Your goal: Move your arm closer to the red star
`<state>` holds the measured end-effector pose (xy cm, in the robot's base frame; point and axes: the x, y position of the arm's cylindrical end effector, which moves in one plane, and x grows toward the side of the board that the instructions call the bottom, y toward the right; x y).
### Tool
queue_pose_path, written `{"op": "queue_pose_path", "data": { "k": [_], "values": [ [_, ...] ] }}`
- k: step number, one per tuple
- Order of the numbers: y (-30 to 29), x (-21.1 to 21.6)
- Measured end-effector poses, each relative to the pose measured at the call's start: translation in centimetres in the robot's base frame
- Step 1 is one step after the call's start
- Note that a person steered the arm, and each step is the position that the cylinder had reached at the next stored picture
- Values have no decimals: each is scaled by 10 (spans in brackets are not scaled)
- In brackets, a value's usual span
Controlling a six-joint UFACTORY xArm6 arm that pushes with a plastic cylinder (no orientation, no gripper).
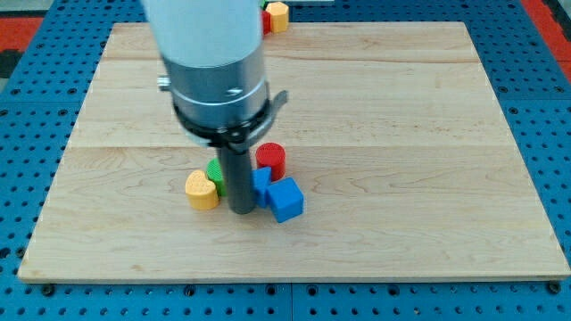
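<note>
Several blocks hug the tip, a bare rod with no tool to clench, so heading for the top red block, likely the star, could drag the blue cube.

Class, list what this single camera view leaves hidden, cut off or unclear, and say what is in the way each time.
- Red star: not identifiable; a red sliver at the view's top is mostly behind the arm.
- Green block: shape unclear, partly behind the rod.
- Small blue block: half hidden by the rod and the blue cube.
- Yellow block at the top: wholly in view, just inside the frame edge.
- My tip shows, among the cluster.
</note>
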<state>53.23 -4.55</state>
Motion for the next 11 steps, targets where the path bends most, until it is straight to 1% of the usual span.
{"op": "queue_pose_path", "data": {
  "k": [1, 2, 3, 4, 5, 6, 7, 8, 9, 10, 11],
  "values": [
    [-4, 24],
    [14, 47],
    [104, 66],
    [197, -3],
    [203, -159],
    [175, -337],
    [135, -339],
    [49, -270],
    [-90, -260],
    [-152, -341],
    [-152, -341]
  ]
}}
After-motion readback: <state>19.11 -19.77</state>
